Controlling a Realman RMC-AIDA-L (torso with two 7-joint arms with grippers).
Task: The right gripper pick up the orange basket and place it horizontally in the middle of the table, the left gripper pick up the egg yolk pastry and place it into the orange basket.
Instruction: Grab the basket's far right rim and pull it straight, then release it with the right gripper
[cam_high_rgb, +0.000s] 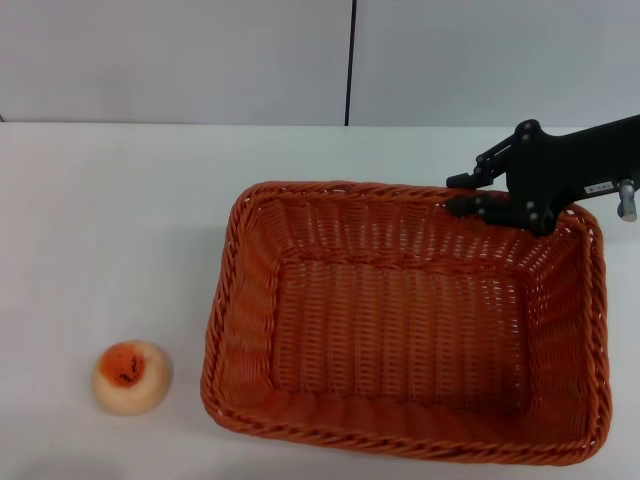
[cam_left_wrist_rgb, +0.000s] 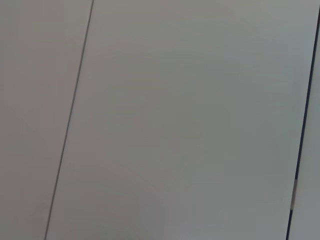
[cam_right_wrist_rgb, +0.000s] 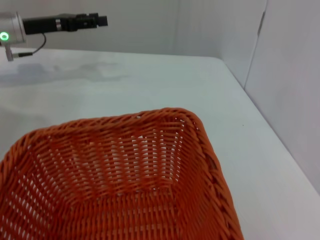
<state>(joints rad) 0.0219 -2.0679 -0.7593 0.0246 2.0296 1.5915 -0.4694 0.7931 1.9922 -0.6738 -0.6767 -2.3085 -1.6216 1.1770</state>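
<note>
At the basket's far rim, toward its right corner, the right pincer (cam_high_rgb: 466, 196) sits with its two fingers closed on the braided edge; I read it as clamped on the rim rather than released. The basket (cam_high_rgb: 400, 320) lies flat on the worktop (cam_high_rgb: 110, 230), long side across, spreading from the pincer toward the robot and to its left. It sits somewhat right of the worktop's middle, so whether this is its final spot or the grab is only starting cannot be settled from here; my guess is the first step is at its grasp, not plainly finished.

The pastry (cam_high_rgb: 131, 377) rests on the worktop well to the left of the pincer and nearer the robot, apart from the basket's left wall, orange patch up. The basket is empty inside.

The left pincer (cam_right_wrist_rgb: 90, 21) shows only far off in the right wrist view, held out level above the worktop's distant side; whether its fingers are parted I cannot tell. Its own camera sees only pale wall panels.

Left to do, as I judge it: settle the basket centrally, then have the left pincer fetch the pastry and drop it in.
</note>
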